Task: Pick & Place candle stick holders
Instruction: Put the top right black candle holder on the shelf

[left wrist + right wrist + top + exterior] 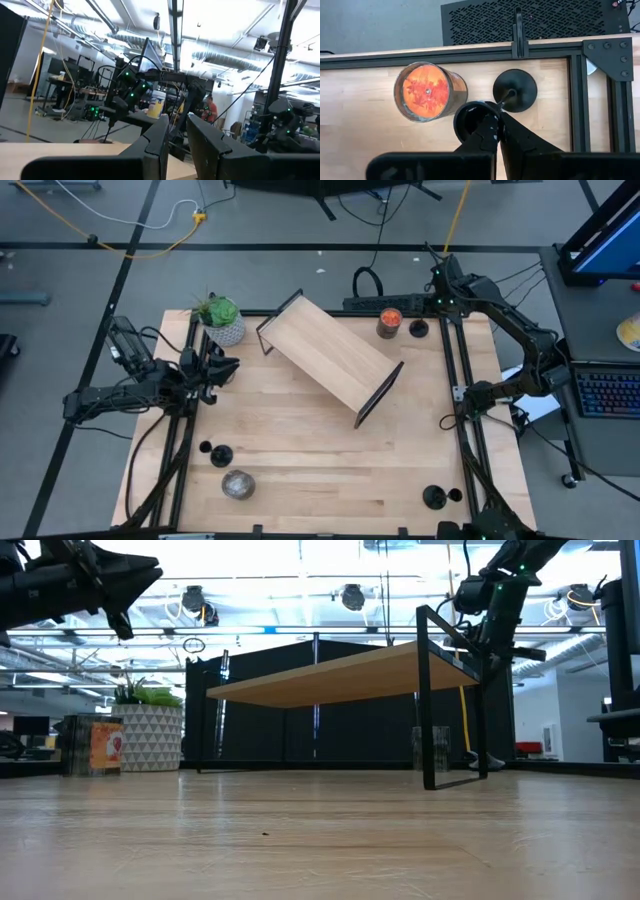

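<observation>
So, running across the table from my left side: my left gripper is parked up off the table near the left edge, just beside the potted plant, fingers squeezed down to a thin slit with nothing in them. It's idle. Below it, at the front left, one candle stick holder stands next to a silvery glass jar. The wooden shelf sits angled across the middle.

The action is at the back right corner. My right gripper is looking straight down on another candle stick holder, which stands upright just beside the orange-lidded jar. Its long axis runs vertically, so from above I see its cup over the round base. My fingers look pinched on the cup's rim with barely a gap, so I'd call that a grip, and the base appears to be on the wood, though I can't swear to it.

A third candle stick holder waits at the front right, nearer my right arm.

Next move, I reckon: open my right gripper and let go of the holder beside the jar.
</observation>
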